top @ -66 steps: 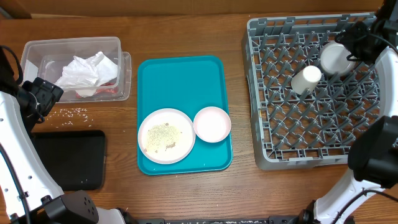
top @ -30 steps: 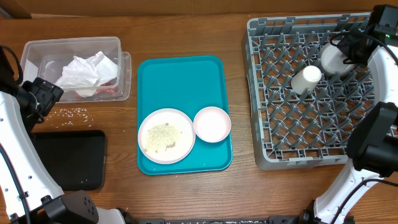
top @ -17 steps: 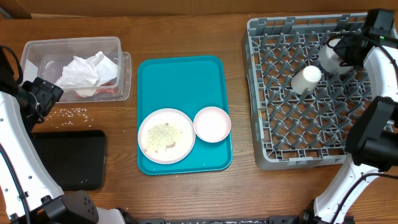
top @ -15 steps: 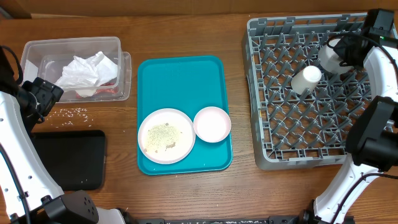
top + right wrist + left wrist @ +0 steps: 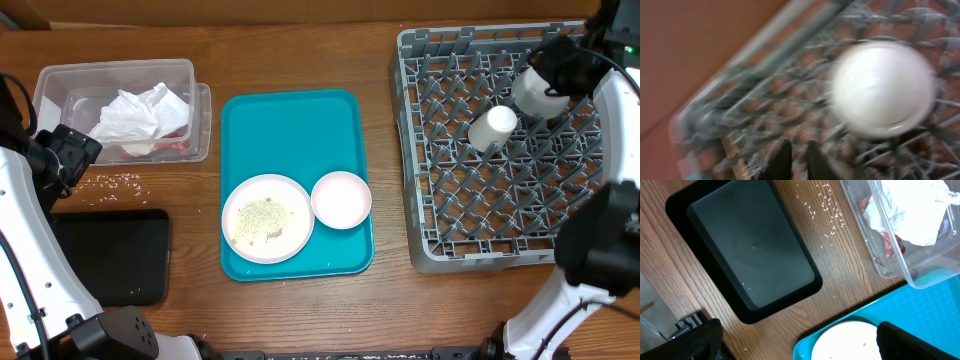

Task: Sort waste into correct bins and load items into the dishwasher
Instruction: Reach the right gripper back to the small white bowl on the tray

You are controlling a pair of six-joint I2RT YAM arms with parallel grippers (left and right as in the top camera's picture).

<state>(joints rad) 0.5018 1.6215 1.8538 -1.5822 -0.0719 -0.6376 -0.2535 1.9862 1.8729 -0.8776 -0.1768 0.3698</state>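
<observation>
1. Dish rack (image 5: 500,150), 3 o'clock on worktop (image 5: 300,320): holds white bowl (image 5: 537,92), upturned, at its 1 o'clock. Small white cup (image 5: 492,127) just beside, tipped.
2. Teal tray (image 5: 290,130), centre: plate (image 5: 267,217) w/ food crumbs, and white bowl (image 5: 341,199) against its 3 o'clock edge. Neither racked yet.
3. Clear tub (image 5: 60,80), 10 o'clock: napkin (image 5: 140,112) and red wrapper (image 5: 888,245) inside. Black tray (image 5: 750,260), 8 o'clock. Rice grains (image 5: 827,210) on worktop betw. them.
4. Left gripper (image 5: 800,337): fingers wide apart, holding nothing. Right gripper (image 5: 798,155): by racked bowl; view blurred, cannot tell fingers' state.
5. Risks: right arm, being so close, may knock bowl or cup. Plate racked unscraped would shed crumbs thru lattice. Grains prob. too small to pinch.
6. Writing/brands: none legible.
</observation>
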